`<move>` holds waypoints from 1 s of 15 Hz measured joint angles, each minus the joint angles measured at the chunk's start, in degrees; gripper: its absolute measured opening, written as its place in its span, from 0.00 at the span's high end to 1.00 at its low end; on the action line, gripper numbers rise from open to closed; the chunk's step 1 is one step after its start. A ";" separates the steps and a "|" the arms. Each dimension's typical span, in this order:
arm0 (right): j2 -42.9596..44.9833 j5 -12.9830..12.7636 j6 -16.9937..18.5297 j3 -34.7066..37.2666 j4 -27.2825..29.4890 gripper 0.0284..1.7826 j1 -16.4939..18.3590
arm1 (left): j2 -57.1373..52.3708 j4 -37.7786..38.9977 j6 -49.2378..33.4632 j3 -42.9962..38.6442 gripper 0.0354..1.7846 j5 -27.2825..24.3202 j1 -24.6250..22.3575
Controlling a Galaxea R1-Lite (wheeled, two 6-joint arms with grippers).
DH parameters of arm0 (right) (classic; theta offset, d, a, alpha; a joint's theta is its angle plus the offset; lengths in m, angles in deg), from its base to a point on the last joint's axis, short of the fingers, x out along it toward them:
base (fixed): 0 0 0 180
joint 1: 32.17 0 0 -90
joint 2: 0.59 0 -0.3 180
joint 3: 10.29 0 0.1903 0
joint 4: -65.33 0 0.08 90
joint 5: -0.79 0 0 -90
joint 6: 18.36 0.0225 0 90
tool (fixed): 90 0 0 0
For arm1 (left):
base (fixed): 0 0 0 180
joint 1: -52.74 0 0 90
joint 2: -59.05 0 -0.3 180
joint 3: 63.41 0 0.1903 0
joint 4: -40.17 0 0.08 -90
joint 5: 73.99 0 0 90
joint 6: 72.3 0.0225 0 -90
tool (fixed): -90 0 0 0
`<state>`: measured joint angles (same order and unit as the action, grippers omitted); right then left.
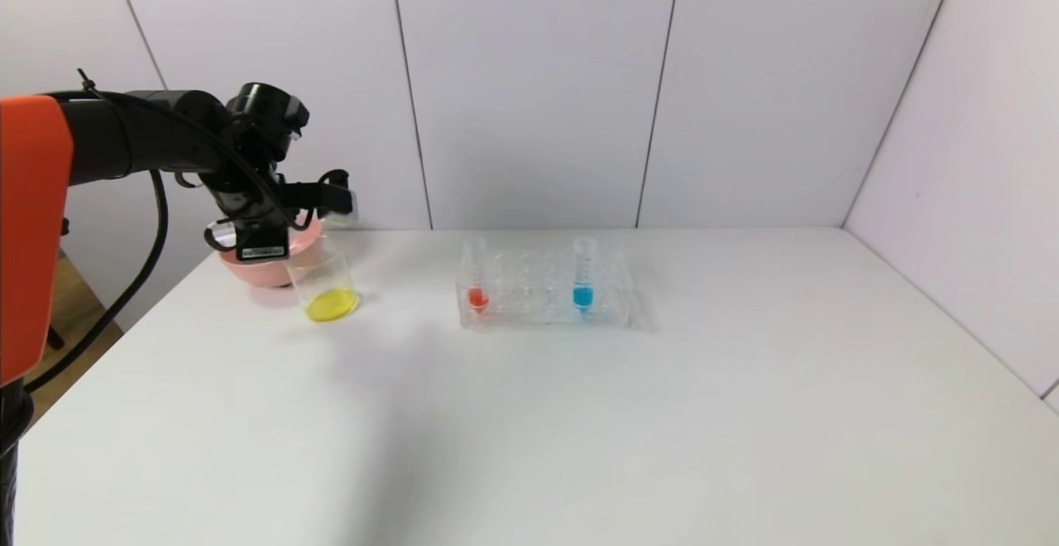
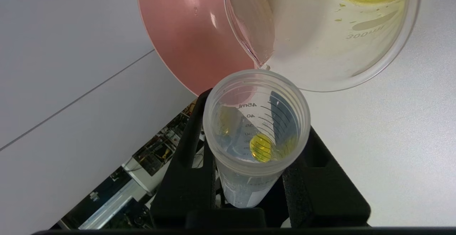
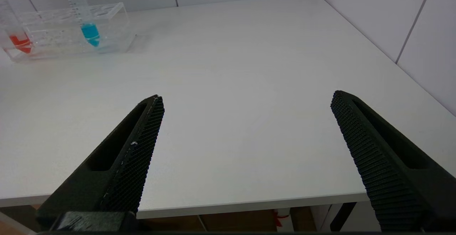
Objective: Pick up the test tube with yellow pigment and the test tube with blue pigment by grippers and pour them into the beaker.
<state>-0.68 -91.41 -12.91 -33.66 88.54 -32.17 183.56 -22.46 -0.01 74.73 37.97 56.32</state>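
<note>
Yellow-pigment test tube [image 2: 257, 139] in left gripper [image 2: 249, 178] (clamped).

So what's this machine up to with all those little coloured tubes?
It is mixing coloured liquids. The left hand grips the test tube with yellow pigment, tipped over the beaker, which already has yellow liquid at its bottom; only a trace remains in the tube. A pink bowl sits just behind the beaker. The test tube with blue pigment stands in the clear rack beside a red one. The right hand waits open near the table's edge.
</note>
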 joint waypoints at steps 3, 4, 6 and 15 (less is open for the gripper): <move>0.00 0.00 -0.02 0.00 -0.02 0.04 0.02 | 0.02 -0.69 0.41 -0.04 0.71 0.43 0.00; 0.00 0.00 -0.02 0.00 -0.02 0.04 0.00 | 0.06 -1.24 0.48 -0.06 0.71 0.56 0.00; 0.00 0.00 -0.02 0.00 -0.02 0.04 0.00 | 0.28 -2.43 0.89 -0.09 0.71 0.69 0.02; 0.00 0.00 -0.02 0.00 -0.02 0.04 0.00 | 0.83 -4.17 0.98 -0.09 0.71 0.32 0.02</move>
<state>-0.68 -91.41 -12.94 -33.66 88.51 -32.17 184.39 -26.63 0.97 74.65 38.28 56.34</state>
